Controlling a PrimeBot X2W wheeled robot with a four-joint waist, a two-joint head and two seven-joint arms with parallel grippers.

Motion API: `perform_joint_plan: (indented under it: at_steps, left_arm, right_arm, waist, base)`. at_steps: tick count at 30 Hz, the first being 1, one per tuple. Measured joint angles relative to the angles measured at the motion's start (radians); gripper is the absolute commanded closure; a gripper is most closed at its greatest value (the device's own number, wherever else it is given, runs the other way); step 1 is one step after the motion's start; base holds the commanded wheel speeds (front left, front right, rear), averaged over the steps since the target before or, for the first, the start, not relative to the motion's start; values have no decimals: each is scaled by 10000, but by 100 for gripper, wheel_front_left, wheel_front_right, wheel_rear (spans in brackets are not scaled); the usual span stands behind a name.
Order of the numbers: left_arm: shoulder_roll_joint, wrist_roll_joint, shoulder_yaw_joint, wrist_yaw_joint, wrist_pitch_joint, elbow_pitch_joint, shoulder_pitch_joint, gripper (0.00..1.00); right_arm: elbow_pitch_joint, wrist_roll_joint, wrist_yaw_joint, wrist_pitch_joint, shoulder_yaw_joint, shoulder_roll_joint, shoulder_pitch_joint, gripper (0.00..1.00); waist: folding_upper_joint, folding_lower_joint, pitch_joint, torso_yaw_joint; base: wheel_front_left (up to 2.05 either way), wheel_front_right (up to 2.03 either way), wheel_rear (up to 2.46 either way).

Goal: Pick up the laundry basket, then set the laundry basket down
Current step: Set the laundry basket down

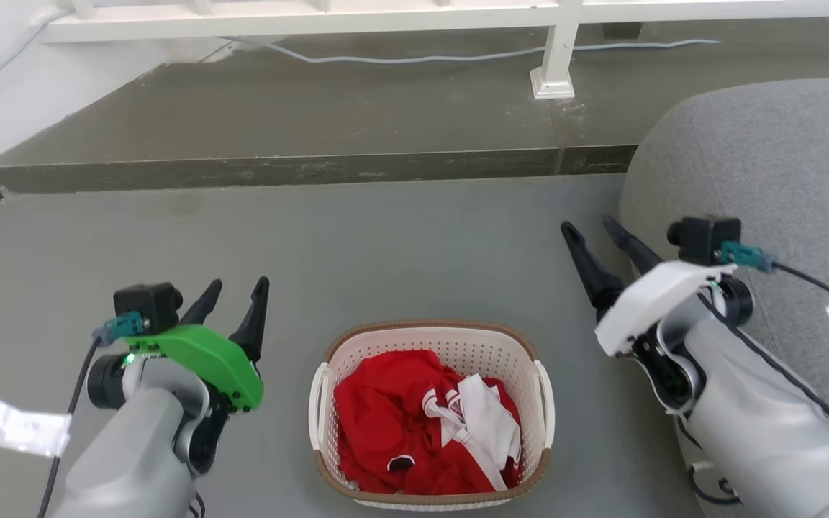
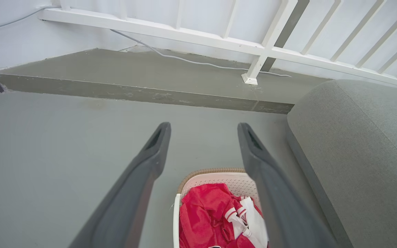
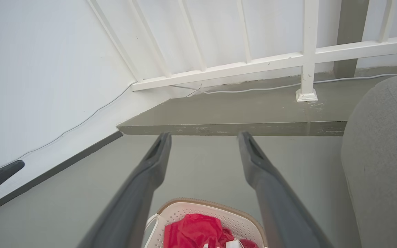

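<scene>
The laundry basket (image 1: 432,337) stands on the grey floor at the bottom centre of the head view, cream-white and perforated, with a brown rim and white loop handles on both sides. Red and white clothes (image 1: 422,424) fill it. My left gripper (image 1: 236,286) hangs open to the basket's left, clear of it. My right gripper (image 1: 590,229) is open to the right and raised, also apart from it. The left wrist view has the basket (image 2: 215,181) low between the open fingers, and the right wrist view has the basket (image 3: 188,208) at its bottom edge.
A grey sofa (image 1: 774,165) rises close on the right beside my right arm. A raised concrete step (image 1: 299,169) crosses ahead, with a white railing post (image 1: 555,65) and a cable on it. A white wall stands at the left.
</scene>
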Motion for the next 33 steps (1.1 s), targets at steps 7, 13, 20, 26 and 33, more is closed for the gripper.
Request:
perform_joint_plan:
  at_steps: [7,13,20,26,33]
  left_arm:
    - [182,763,949,341,0,-1231,751,0]
    - [247,1344,1837,543,0,-2341,1495,0]
    - [244,2117,2608,702,0,-3342,2356,0]
    - [153,2437,3097,755,0,-3925,2983,0]
    - [-36,2964,3432,755,0,-4378,3490,0]
  right_arm:
    - [-1206,-767,-441,0,-1035,-213,894,0]
    - [-2222,-1528,-798,0,-1737,-316,1515,0]
    - [-3018,-2102,-1174,-2,-2535,-343,2292,0]
    - [-3480,-2529,-1233,-2,-2882,-307,2805,0]
    - [-3829,-2847,-1304,0,-3124,-192,3249,0]
  waist:
    - [0,0,-122,13]
    - [0,0,-173,-24]
    - [0,0,-216,-63]
    - [0,0,-226,-50]
    - [0,0,-210,-12]
  base:
    - [0,0,0]
    - [0,0,0]
    - [0,0,0]
    - [0,0,0]
    - [0,0,0]
